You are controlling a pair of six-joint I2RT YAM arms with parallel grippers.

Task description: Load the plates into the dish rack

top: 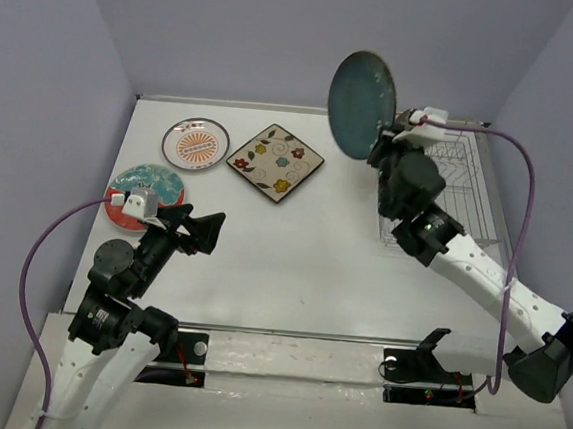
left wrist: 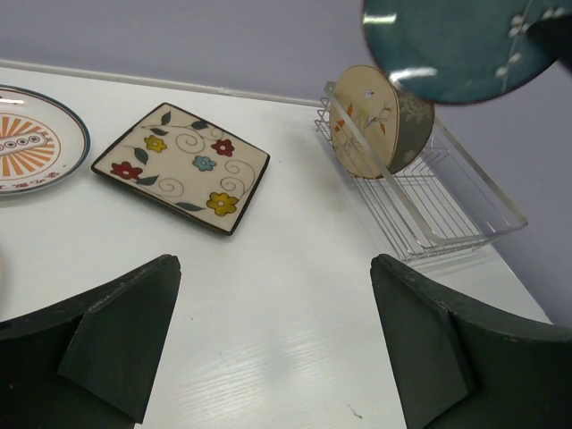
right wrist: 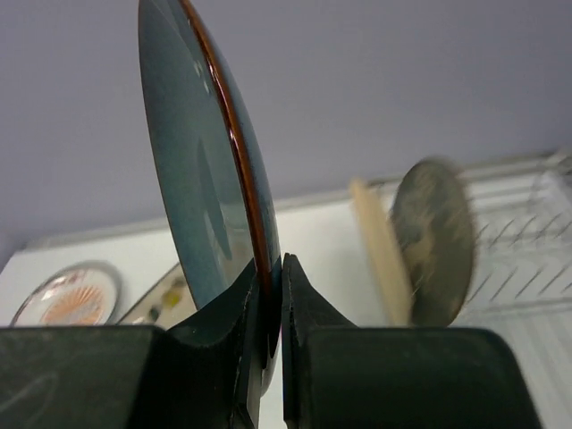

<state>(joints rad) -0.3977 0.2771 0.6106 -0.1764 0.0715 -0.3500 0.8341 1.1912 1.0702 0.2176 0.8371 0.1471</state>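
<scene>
Right pincer (right wrist: pixel 271 295) is clamping the blue plate (top: pixel 362 91) by its rim, upright, aloft near the rack (top: pixel 466 195) at two o'clock. Best lowering it edge-on into a free slot, missing the racked plates (left wrist: pixel 375 121). Left pincer (left wrist: pixel 275 304) is hanging agape.

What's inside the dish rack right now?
Two plates stand on edge in the dish rack: the cream bird plate, with the grey plate behind it. The cream one covers most of the grey plate's face.
</scene>
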